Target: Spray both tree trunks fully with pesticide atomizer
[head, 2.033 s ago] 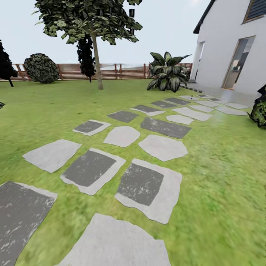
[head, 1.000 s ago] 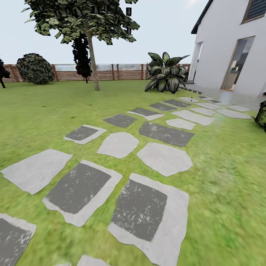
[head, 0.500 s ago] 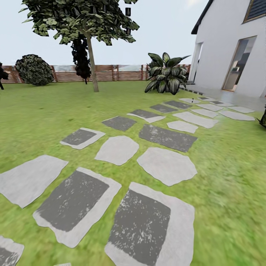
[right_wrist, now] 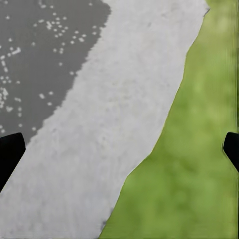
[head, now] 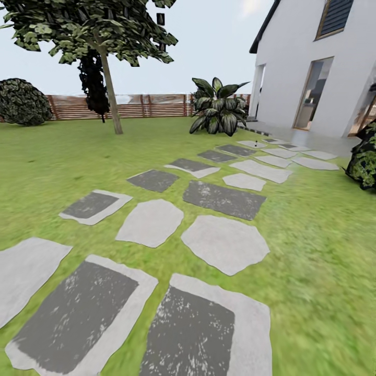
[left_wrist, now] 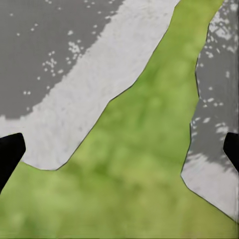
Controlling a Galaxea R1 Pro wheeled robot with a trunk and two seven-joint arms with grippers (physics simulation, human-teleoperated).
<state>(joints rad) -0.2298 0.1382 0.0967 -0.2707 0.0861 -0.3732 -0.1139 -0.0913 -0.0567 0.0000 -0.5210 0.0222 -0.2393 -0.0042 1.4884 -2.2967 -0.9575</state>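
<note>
Phase: you're in transit along the stepping stones (head: 224, 243) | left claw (left_wrist: 119, 149) and right claw (right_wrist: 119, 149) both spread, empty, aimed at the floor (head: 324, 271) for travel | atomizer likely the small dark object on a far pale stone | nearest tree (head: 110, 94) far ahead by the fence (head: 146, 106).

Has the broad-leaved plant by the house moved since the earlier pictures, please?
No. The broad-leaved plant keeps its place against the fence and house; everything slid leftward together, so the camera moved.
</note>
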